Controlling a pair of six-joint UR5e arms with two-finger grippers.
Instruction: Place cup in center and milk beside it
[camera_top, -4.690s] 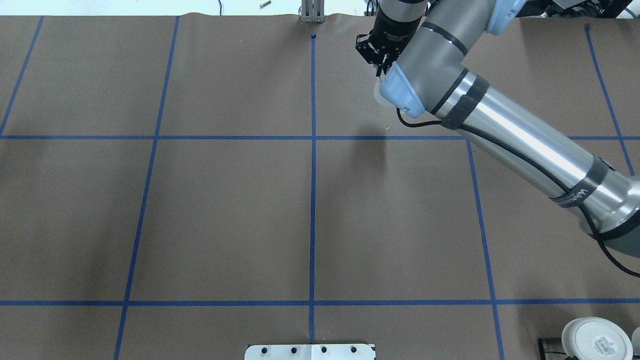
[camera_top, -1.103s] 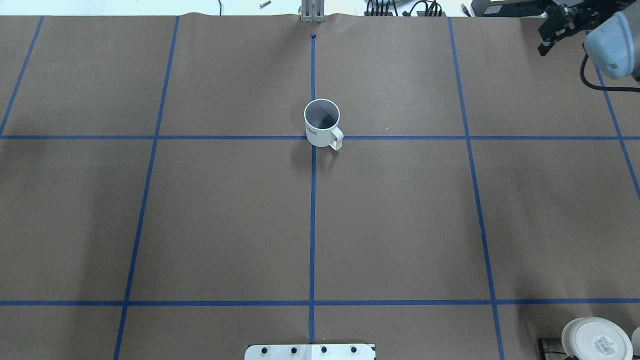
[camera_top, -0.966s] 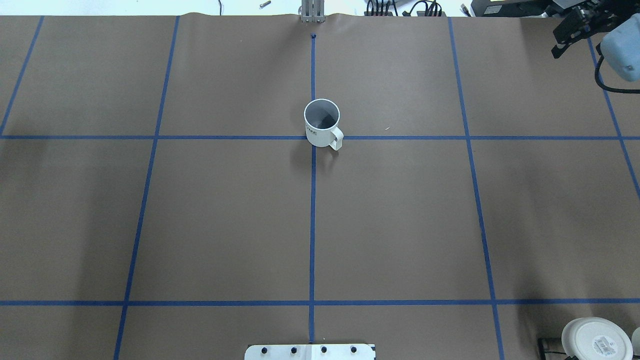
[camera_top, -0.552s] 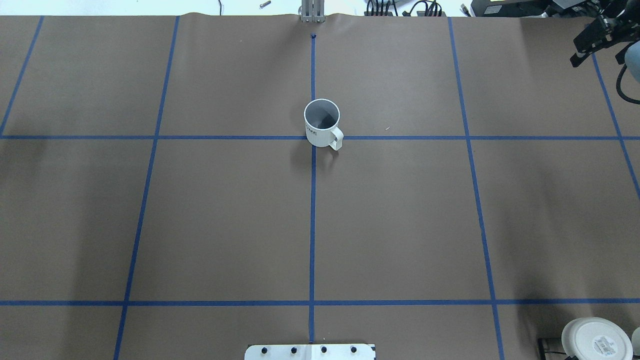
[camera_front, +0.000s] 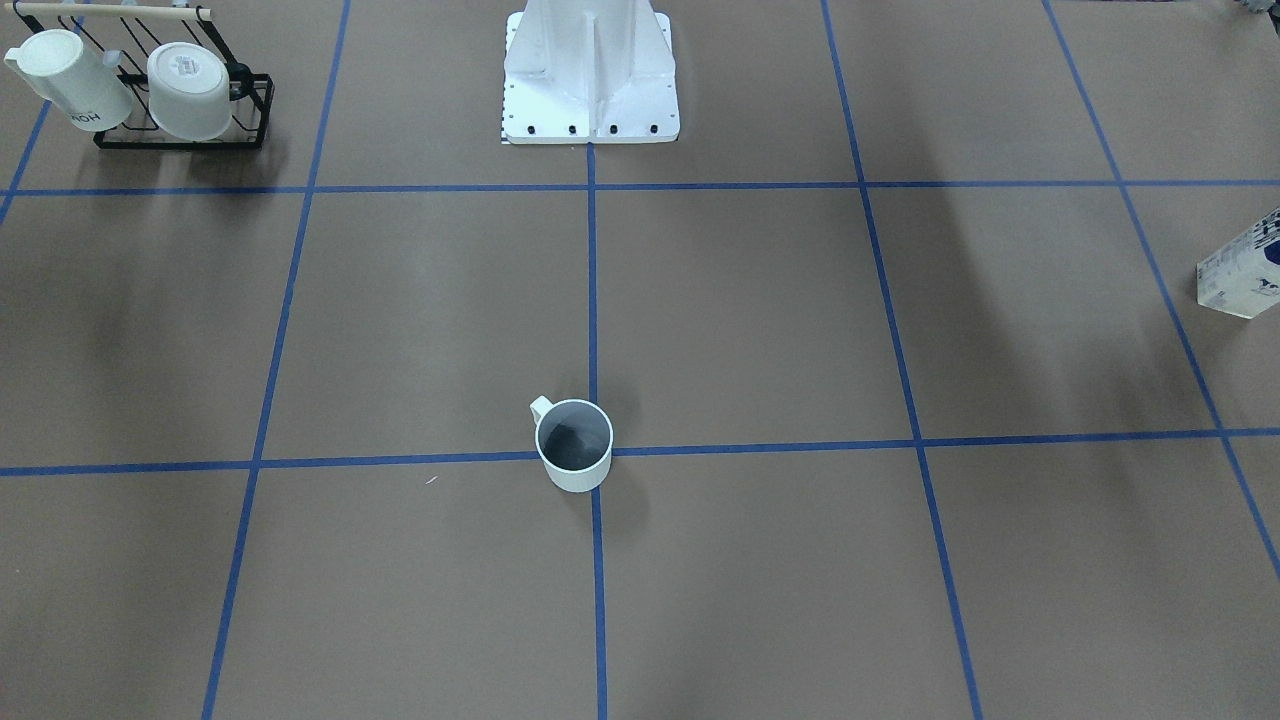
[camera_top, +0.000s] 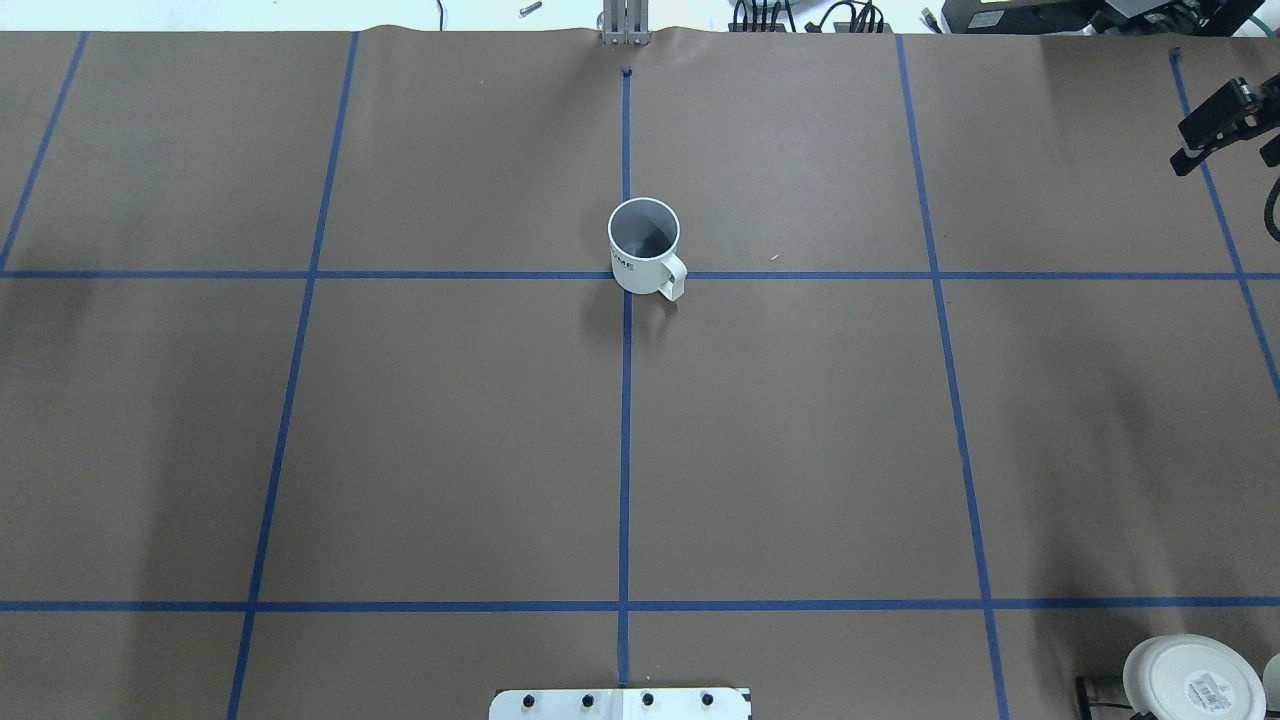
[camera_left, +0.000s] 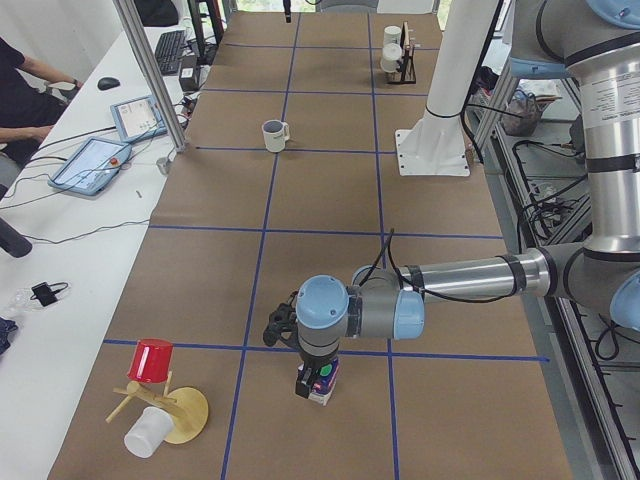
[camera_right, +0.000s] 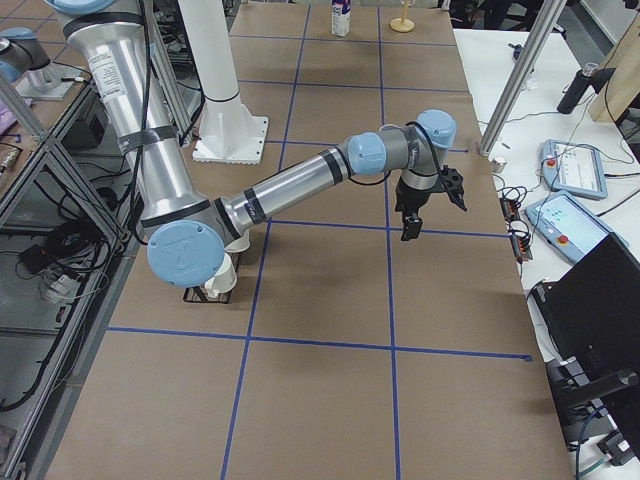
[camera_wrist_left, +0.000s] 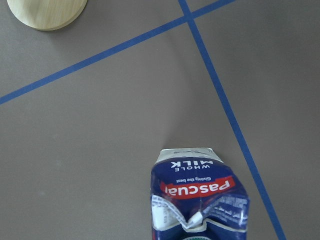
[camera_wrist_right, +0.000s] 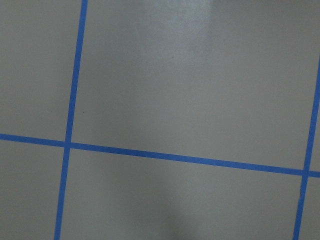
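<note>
Cup (camera_top: 644, 245) stands upright at the desk (camera_top: 800, 450) center, so that half looks done. Right hand (camera_top: 1210, 135) is released and empty, near the right edge, clear of the cup. Milk (camera_wrist_left: 197, 197) stands well apart at the left end. Left hand (camera_left: 316, 368) hangs directly over it, probably lined up for pickup; can't tell if it's clenched.

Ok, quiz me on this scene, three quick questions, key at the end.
1. True or false: the milk stands beside the cup.
2. In the overhead view, the cup's handle points toward: A) lower right, B) upper left, C) straight up.
3. Fill in: the right gripper holds ____.
Key: 1 false; 2 A; 3 nothing.
</note>
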